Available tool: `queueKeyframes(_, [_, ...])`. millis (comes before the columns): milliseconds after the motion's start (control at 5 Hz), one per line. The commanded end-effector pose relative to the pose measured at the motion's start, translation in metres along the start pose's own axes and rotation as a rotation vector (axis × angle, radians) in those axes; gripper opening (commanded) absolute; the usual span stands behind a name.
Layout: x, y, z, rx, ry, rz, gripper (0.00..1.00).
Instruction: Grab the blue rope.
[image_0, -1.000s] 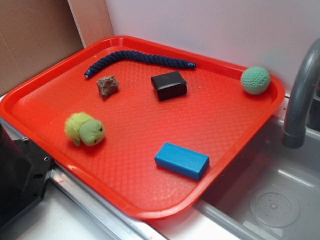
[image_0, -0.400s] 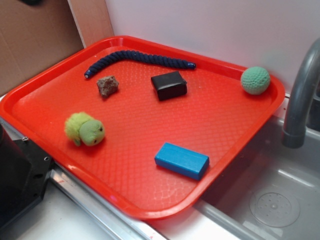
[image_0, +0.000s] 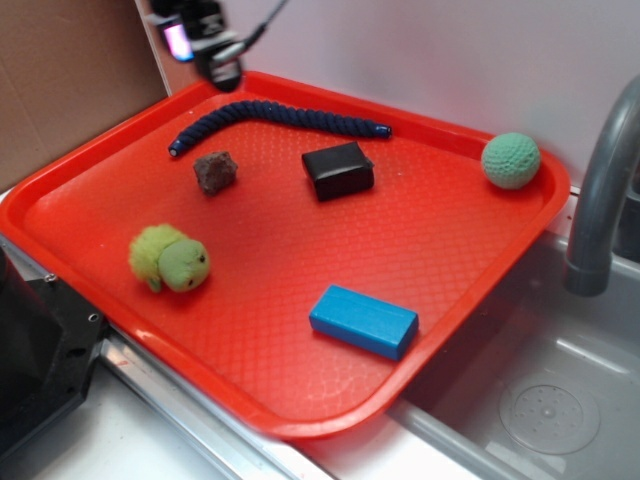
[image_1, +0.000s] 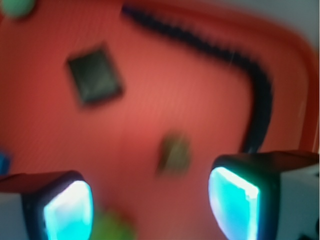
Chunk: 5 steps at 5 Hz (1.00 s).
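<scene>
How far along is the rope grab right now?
Done: the gripper is over the tray's far left corner, above the blue rope. In hand: nothing; the wrist view shows the fingers spread wide apart with the rope lying loose on the tray beyond them. Left: lower onto the rope, close and lift. The other objects look untouched.

Pale wall (image_0: 400, 50) behind, plain and evenly lit. Brown cardboard panel (image_0: 60, 80) at left, a lighter wooden strip (image_0: 185, 55) beside it. Grey faucet (image_0: 605, 200) curving over a steel sink basin (image_0: 540, 390) at right, round drain (image_0: 550, 410) below. Metal counter edge (image_0: 190, 420) in front.
</scene>
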<state>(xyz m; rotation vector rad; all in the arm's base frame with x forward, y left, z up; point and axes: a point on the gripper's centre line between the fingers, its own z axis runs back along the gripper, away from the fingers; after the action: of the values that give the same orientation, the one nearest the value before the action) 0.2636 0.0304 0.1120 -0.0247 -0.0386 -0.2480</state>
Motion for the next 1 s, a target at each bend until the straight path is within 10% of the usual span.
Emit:
queueKeyframes(0, [0.047,0.039,-0.031,0.079,-0.068,-0.239,1.00])
queueKeyframes(400, [0.037,0.072,-0.073,0.050,-0.134,-0.364,1.00])
queueKeyframes(800, [0.024,0.068,-0.113,-0.009,-0.036,-0.346,0.93])
